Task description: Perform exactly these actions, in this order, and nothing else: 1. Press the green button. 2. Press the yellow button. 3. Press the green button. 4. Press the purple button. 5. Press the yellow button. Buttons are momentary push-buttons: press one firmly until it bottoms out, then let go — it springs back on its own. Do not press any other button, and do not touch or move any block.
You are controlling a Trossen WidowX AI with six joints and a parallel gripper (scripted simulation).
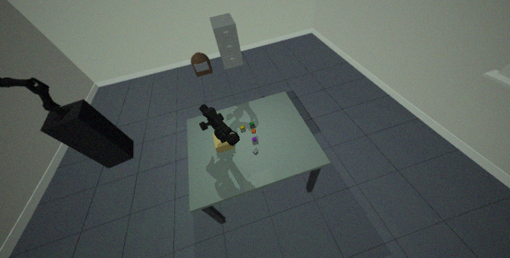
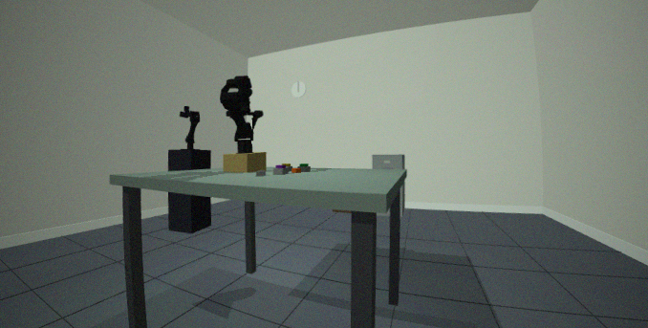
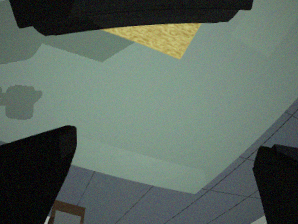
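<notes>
Starting at the desk's [image 2: 268, 191] near edge as the exterior view shows it: a small grey block [image 2: 261, 172] lies closest, then the purple button [image 2: 280, 169], the orange block [image 2: 296, 170], and the yellow button [image 2: 287, 165] and green button [image 2: 304, 167] farther in — all grouped around the middle of the top, apart from one another. Seen from above, the green button [image 1: 252, 124] and yellow button [image 1: 242, 128] sit toward the far edge, the orange block [image 1: 253, 131] just nearer, the purple button [image 1: 255, 140] next, the grey block [image 1: 256, 151] nearest the near edge.

Arm [image 1: 218, 125] stands on a tan base box [image 2: 244, 162] toward the left edge, folded upright, clear of every button. Gripper [image 3: 162, 183] — jaws spread wide, nothing between the fingers; the wrist view shows desk surface, floor and a brown object by the wall past them.

Beyond the desk's far edge: a grey filing cabinet [image 1: 226, 40] against the wall.
</notes>
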